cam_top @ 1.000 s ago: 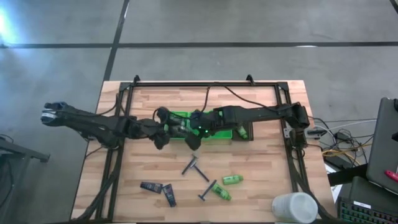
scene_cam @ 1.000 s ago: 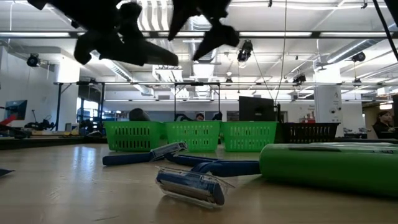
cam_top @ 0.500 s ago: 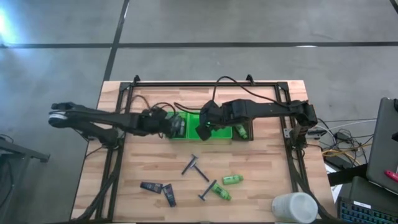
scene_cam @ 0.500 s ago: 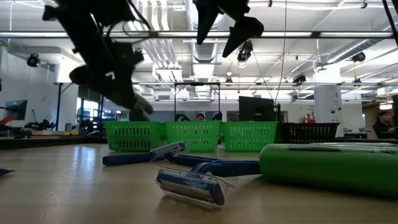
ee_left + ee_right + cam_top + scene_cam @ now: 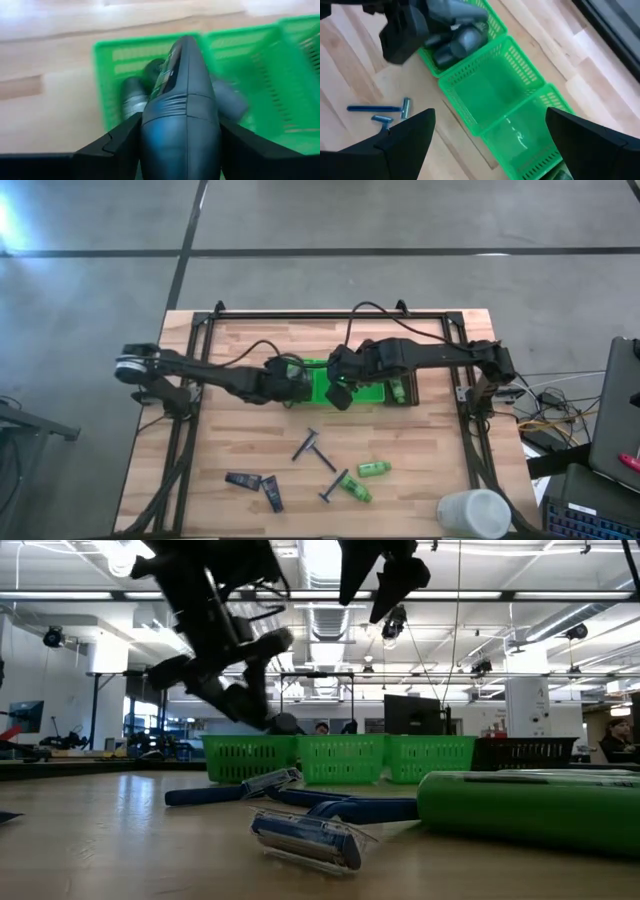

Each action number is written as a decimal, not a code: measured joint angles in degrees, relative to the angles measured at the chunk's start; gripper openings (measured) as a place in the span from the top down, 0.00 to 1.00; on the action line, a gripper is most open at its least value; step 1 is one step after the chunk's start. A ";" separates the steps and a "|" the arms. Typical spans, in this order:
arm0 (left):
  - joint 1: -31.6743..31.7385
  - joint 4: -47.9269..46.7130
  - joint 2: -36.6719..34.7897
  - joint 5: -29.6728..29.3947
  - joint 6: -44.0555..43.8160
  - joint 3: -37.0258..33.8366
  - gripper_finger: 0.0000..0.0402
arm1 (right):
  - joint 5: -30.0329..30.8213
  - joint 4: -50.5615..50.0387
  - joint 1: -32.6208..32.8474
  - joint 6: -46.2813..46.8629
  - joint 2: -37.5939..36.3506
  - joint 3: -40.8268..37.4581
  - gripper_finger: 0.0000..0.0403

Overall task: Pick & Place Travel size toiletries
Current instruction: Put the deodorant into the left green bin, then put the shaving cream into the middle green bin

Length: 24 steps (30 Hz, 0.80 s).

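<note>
Above the wooden counter (image 5: pixel 420 480), the left gripper (image 5: pixel 290 385) carries a grey bottle (image 5: pixel 180 100) over the bright green three-compartment plastic tray's (image 5: pixel 492 82) end compartment, ready to drop; the right gripper (image 5: pixel 338 392) hangs released nearby. Next, likely the razors (image 5: pixel 308 446).

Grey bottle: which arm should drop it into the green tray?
Left. The left gripper holds the grey bottle right over the green tray's end compartment, where other grey bottles lie. The right gripper is open and empty above the tray.
</note>
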 joint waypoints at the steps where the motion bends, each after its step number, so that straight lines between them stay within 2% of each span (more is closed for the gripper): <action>1: -0.07 0.10 0.39 -0.18 0.54 1.02 0.44 | 0.02 -0.06 -0.02 -0.50 -0.42 0.00 0.06; 8: -0.15 -5.80 1.66 -0.62 -1.91 2.99 0.37 | 1.27 -0.08 -0.02 -2.59 -1.82 -0.04 0.06; 14: -0.42 -6.27 0.96 0.82 -2.28 2.02 0.36 | 1.06 -1.47 0.18 -5.29 -2.01 -0.04 0.06; 19: -4.03 -6.62 -3.58 -0.27 10.46 3.84 0.36 | -2.59 -5.92 1.38 -5.56 -1.99 -1.43 0.06; 24: -10.04 -7.64 -9.41 -1.40 28.54 3.36 0.35 | -10.18 -1.69 4.17 -4.49 -1.83 -6.72 0.06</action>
